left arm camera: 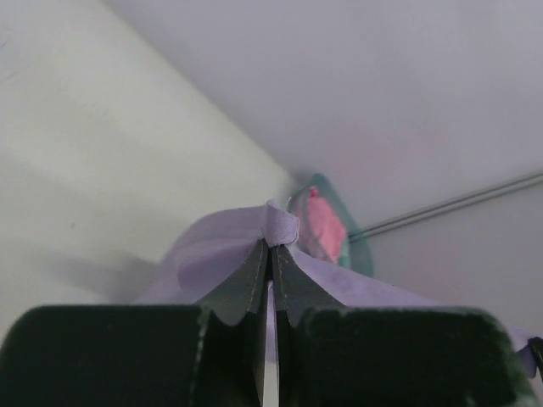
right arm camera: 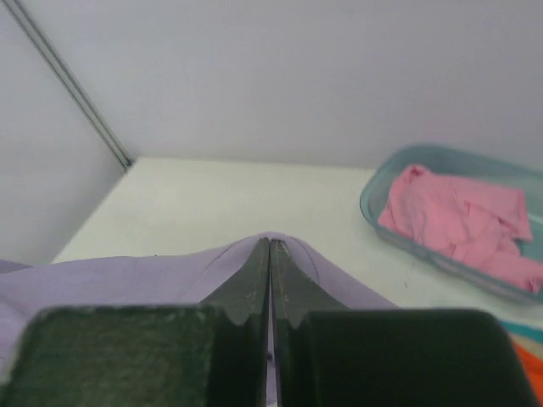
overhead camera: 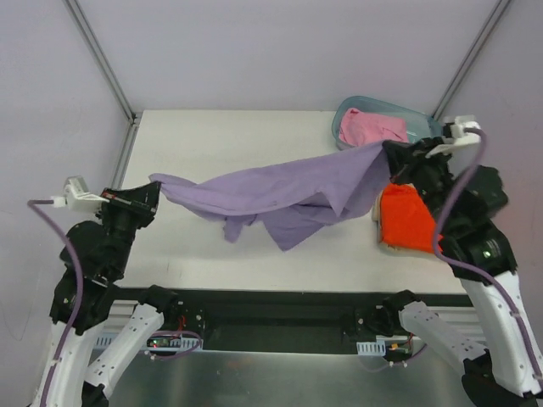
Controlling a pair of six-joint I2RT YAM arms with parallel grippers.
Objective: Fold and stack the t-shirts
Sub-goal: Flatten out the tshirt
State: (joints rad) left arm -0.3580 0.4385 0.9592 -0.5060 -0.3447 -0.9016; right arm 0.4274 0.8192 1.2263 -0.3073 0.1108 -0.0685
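The lavender-purple t-shirt (overhead camera: 280, 195) hangs stretched above the table between my two grippers, sagging in the middle. My left gripper (overhead camera: 155, 188) is shut on its left end; the pinched cloth shows in the left wrist view (left arm camera: 280, 222). My right gripper (overhead camera: 389, 153) is shut on its right end, with cloth over the fingertips in the right wrist view (right arm camera: 270, 242). The orange t-shirt (overhead camera: 405, 216) lies folded at the table's right edge, on something teal just visible in the right wrist view (right arm camera: 524, 331). The pink t-shirt (overhead camera: 370, 127) lies crumpled in the tub.
The translucent blue-green tub (overhead camera: 377, 106) stands at the back right corner of the white table (overhead camera: 221, 136); it also shows in the right wrist view (right arm camera: 382, 212). Grey walls with metal frame bars enclose the back and sides.
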